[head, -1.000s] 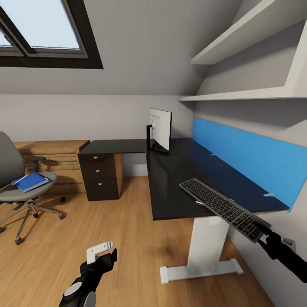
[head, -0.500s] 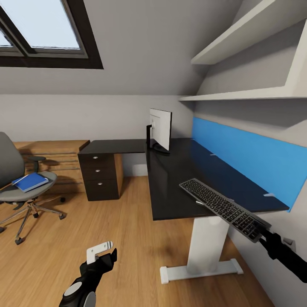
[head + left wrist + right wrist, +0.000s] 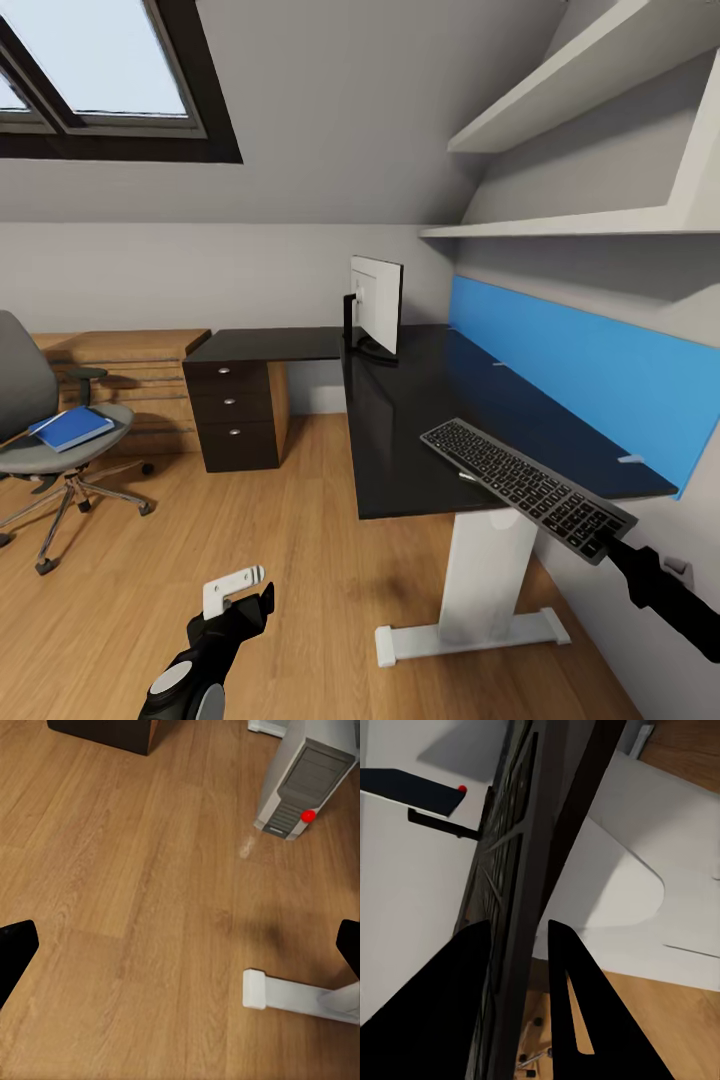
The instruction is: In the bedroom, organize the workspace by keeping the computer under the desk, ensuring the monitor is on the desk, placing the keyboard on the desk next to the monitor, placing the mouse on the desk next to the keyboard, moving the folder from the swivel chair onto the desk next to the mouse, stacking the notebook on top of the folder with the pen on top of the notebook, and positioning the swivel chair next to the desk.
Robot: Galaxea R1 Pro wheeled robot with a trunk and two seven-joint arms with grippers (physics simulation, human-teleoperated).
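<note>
Black L-shaped table on a wooden floor

The table [image 3: 420, 420] carries the monitor [image 3: 376, 305] at its far corner, while the keyboard [image 3: 525, 488] overhangs the near edge, tilted; whether it touches the top cannot be told. A drawer unit [image 3: 235, 415] stands under the side wing. On the floor [image 3: 300, 560] rest the table's white leg [image 3: 485, 580], the computer tower [image 3: 304, 780] and the swivel chair [image 3: 55, 440], whose seat bears the blue folder [image 3: 70, 427].
</note>
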